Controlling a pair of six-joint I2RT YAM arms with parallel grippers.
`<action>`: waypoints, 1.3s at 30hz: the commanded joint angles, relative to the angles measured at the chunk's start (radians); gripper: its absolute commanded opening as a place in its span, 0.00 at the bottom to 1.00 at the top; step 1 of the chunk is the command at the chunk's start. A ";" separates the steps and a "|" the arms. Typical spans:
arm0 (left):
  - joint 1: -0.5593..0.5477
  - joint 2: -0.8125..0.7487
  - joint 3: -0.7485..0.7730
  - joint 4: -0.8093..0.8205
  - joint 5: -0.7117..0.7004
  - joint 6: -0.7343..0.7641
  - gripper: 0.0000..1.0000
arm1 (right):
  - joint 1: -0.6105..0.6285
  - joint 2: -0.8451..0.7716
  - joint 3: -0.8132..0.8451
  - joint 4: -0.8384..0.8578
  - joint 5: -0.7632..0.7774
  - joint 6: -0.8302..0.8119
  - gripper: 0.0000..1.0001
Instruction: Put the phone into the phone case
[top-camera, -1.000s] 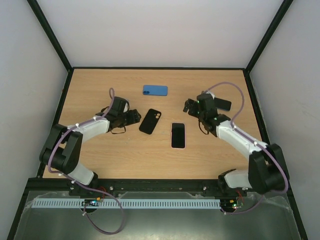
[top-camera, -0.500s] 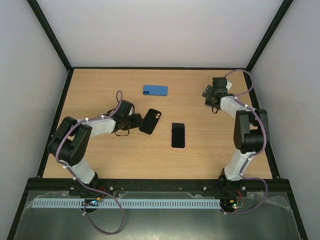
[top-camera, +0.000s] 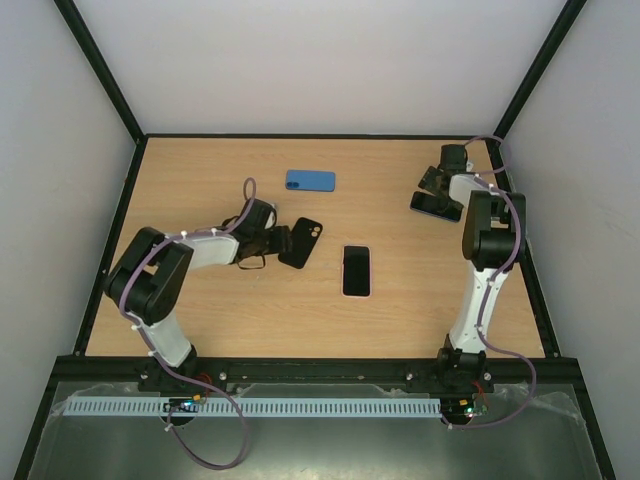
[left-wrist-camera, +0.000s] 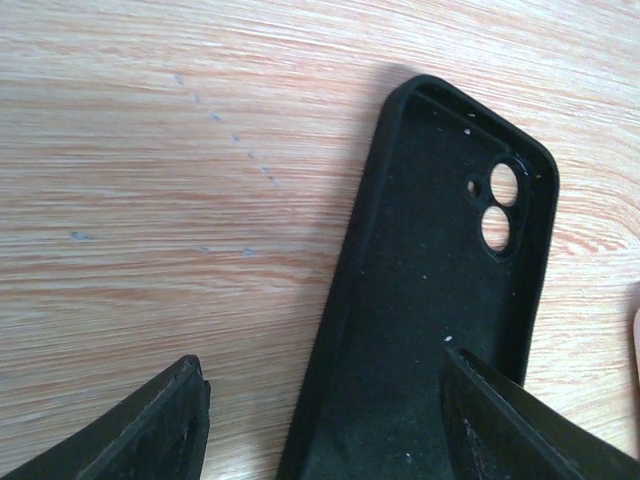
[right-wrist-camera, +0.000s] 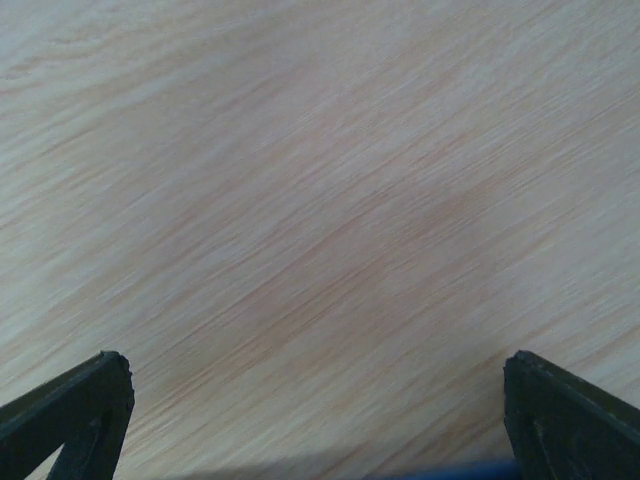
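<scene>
The phone case (top-camera: 301, 243) lies just left of the phone (top-camera: 356, 271).

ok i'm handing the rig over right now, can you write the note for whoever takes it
Left gripper: open, low over the black phone case, with one long edge of the case between its fingers; not gripped.
Right gripper: open, empty, at the far right of the table, by a dark slab I cannot identify.
Phone: screen up, mid-table, apart from the black phone case, which lies hollow side up. A blue case lies farther back.
Done: nothing seated yet.
Left: pick up the phone and press it into the black phone case.
</scene>
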 joint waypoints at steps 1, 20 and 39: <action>-0.022 0.037 -0.003 -0.041 0.030 0.013 0.64 | -0.022 0.064 0.081 -0.115 -0.020 -0.028 0.97; -0.047 -0.112 -0.166 -0.028 0.054 -0.023 0.62 | -0.024 -0.146 -0.282 -0.090 -0.288 0.044 0.96; -0.064 -0.199 -0.167 0.016 0.009 -0.013 0.65 | 0.123 -0.135 -0.287 -0.171 -0.034 -0.062 0.88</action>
